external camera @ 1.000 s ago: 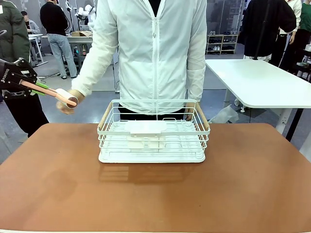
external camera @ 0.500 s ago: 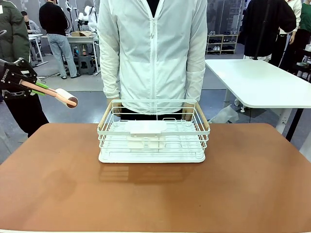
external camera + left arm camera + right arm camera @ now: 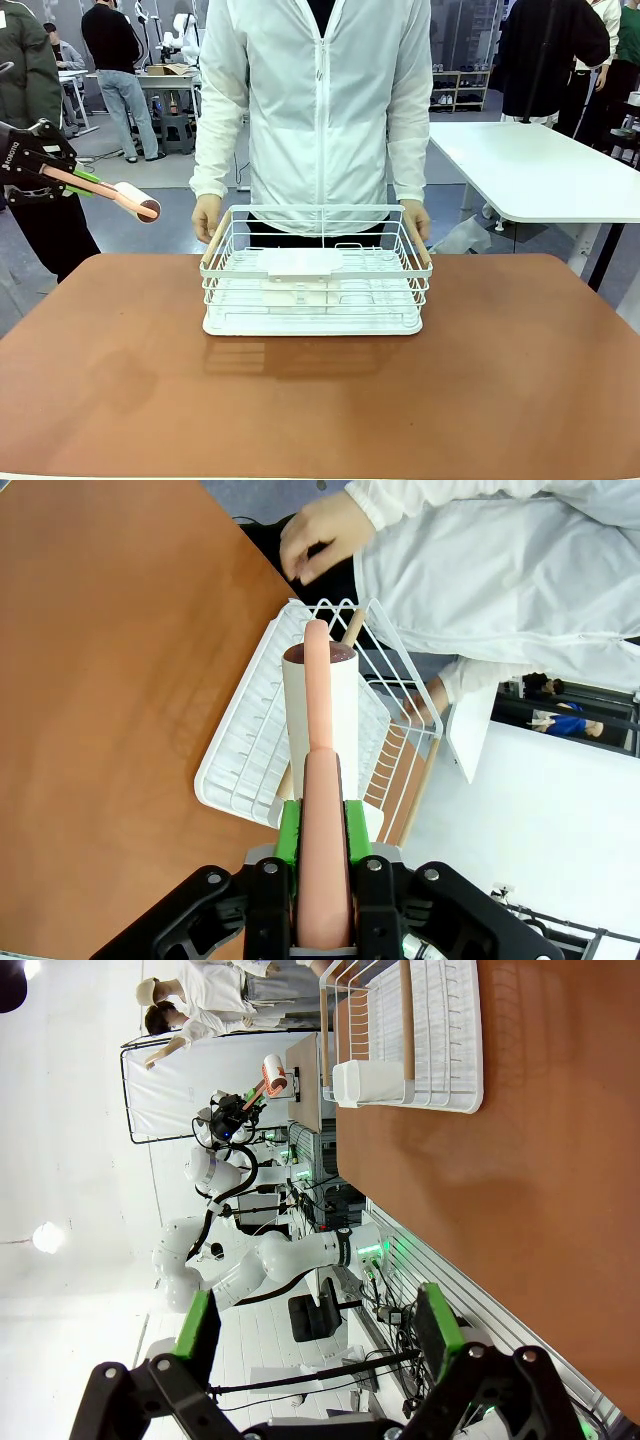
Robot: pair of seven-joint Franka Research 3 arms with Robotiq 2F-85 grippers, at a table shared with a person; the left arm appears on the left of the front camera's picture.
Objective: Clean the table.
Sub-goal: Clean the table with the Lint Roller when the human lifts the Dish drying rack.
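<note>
- Table [image 3: 320,400]: reddish-brown top, below and ahead of L tool.
- L gripper [image 3: 320,825]: pads clamped on pink handle of lint roller [image 3: 320,695]; roll end fwd, in air off table's edge.
- Wire rack [image 3: 315,285]: past roller tip, mid-table; person's hands [image 3: 207,215] at its ends.
- R gripper [image 3: 318,1325]: fingers wide, empty, table ahead.
- Risk: sweeping w/ rack in place could hit wire or hands; hard press may twist handle in pads.

Wire rack [image 3: 312,296] fills the table's [image 3: 320,410] far middle; front bare.

A probable lint roller [image 3: 322,720] lies between the left gripper [image 3: 320,825] fingers [image 3: 288,828]; beyond their tips, the dish rack [image 3: 243,760] stands on the table [image 3: 100,680]
</note>
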